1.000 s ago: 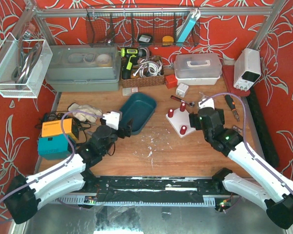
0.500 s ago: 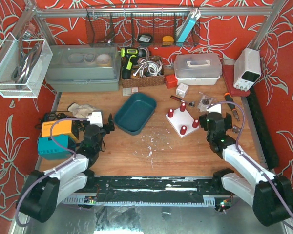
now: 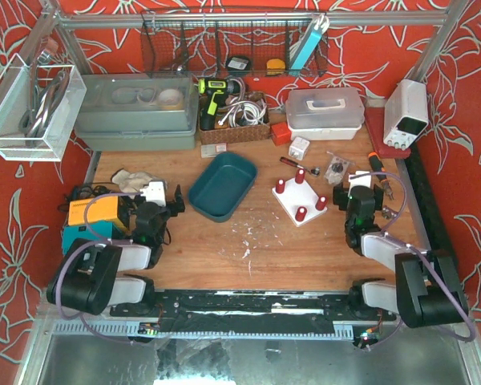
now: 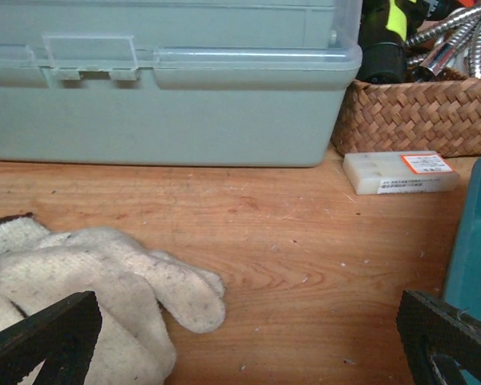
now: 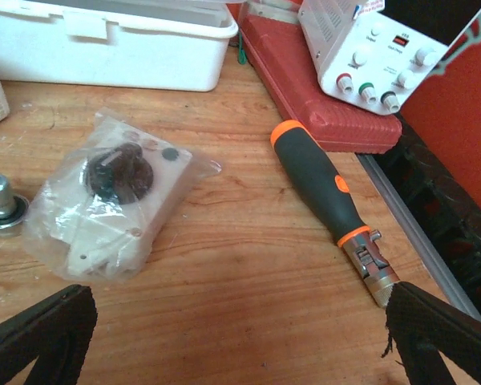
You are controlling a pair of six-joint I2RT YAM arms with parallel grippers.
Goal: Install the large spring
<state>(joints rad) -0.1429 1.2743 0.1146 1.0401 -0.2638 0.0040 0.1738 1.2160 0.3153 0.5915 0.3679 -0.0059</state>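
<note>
A white base board with several red pegs (image 3: 299, 200) lies right of centre on the wooden table. No spring shows in any view. My left gripper (image 3: 165, 201) is folded back near the left base, left of the teal tray (image 3: 223, 184); in the left wrist view it (image 4: 244, 345) is open and empty, low over bare wood beside a white work glove (image 4: 88, 281). My right gripper (image 3: 361, 187) sits right of the board; in the right wrist view it (image 5: 236, 337) is open and empty over bare wood.
A grey lidded box (image 4: 168, 96), a wicker basket (image 4: 409, 112) and a small white block (image 4: 397, 172) lie ahead of the left gripper. An orange-black screwdriver handle (image 5: 321, 188), a plastic bag of parts (image 5: 116, 200), a white box (image 5: 104, 40) and a power supply (image 5: 369, 48) lie ahead of the right.
Both arms have drawn back toward their bases. The left gripper moved left, away from the teal tray. The right gripper moved right, away from the peg board.
</note>
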